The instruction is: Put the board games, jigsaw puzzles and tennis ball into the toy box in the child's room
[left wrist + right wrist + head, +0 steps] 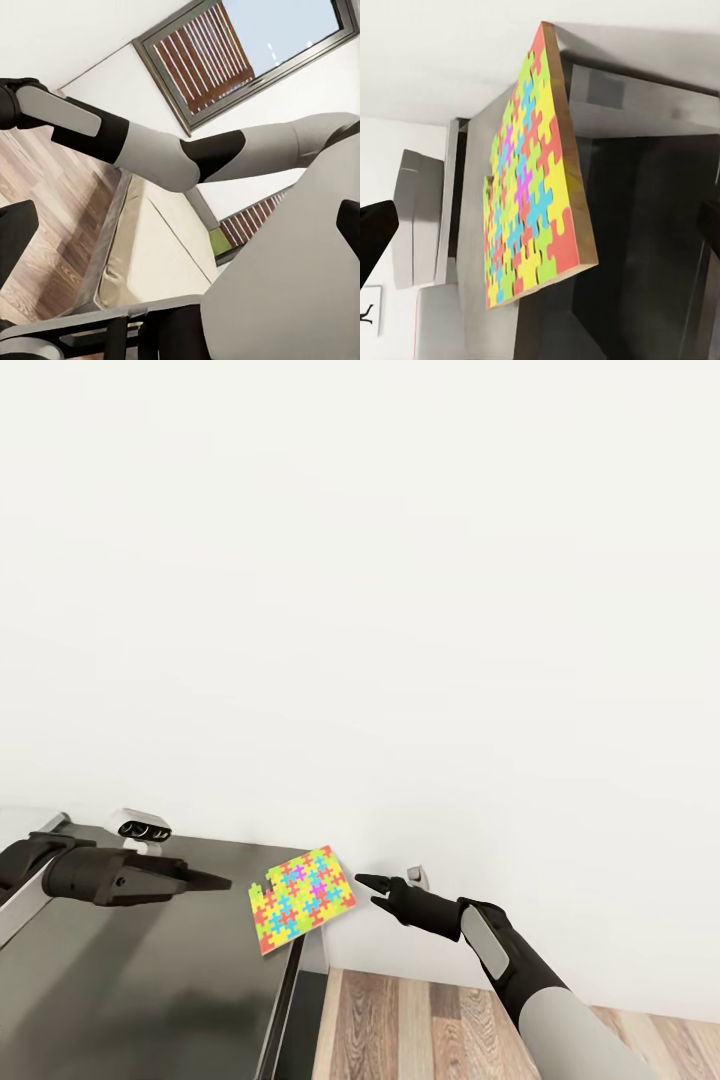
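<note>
One jigsaw puzzle (300, 900), a bright multicoloured sheet, sits tilted at the right corner of the dark grey table (150, 980), with part of it past the edge. In the right wrist view the jigsaw puzzle (529, 195) stands at a slant between two wide-apart black fingers (375, 232), and neither touches it. My right gripper (362, 879) points at it from the right, a short gap away, and is open. My left gripper (225, 881) hovers over the table just left of the puzzle; its fingers (13, 232) are spread with nothing between them. The bed (150, 247) appears behind my right arm.
The small white and black device (143, 827) seen near the table's back edge is the camera on my left wrist. The right wrist camera is behind the right gripper. Wooden floor (450, 1020) lies right of the table. A window with slatted blinds (247, 45) is above the bed.
</note>
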Controlling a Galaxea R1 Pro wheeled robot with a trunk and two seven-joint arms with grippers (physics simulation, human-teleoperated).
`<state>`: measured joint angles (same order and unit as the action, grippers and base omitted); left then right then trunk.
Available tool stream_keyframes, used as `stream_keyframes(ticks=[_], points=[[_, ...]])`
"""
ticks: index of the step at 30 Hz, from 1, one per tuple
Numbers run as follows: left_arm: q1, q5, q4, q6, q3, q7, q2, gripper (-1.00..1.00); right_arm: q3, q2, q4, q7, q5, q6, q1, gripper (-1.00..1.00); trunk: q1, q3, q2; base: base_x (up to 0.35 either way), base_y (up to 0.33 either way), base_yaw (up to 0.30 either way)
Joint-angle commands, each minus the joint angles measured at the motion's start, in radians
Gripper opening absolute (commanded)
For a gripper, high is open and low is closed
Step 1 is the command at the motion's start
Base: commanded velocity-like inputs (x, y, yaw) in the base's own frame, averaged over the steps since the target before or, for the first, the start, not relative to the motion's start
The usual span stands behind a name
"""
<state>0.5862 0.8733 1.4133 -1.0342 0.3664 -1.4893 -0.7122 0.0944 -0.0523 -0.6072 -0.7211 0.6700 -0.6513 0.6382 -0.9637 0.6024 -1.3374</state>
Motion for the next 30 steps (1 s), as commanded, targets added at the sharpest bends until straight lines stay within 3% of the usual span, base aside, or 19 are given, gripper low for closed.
stream_keyframes(ticks=[1, 30], points=[[0.001, 0.002, 0.000, -0.010, 0.003, -0.003, -0.001, 1.00, 0.001, 0.000, 0.000, 0.001, 0.006, -0.007, 0.000, 1.00, 0.000, 0.001, -0.001, -0.005, 0.004, 0.000], [0.001, 0.001, -0.001, -0.010, 0.003, -0.003, 0.000, 1.00, 0.001, 0.000, 0.000, 0.000, 0.006, -0.010, 0.001, 1.00, 0.000, 0.001, -0.001, 0.000, 0.019, 0.000]])
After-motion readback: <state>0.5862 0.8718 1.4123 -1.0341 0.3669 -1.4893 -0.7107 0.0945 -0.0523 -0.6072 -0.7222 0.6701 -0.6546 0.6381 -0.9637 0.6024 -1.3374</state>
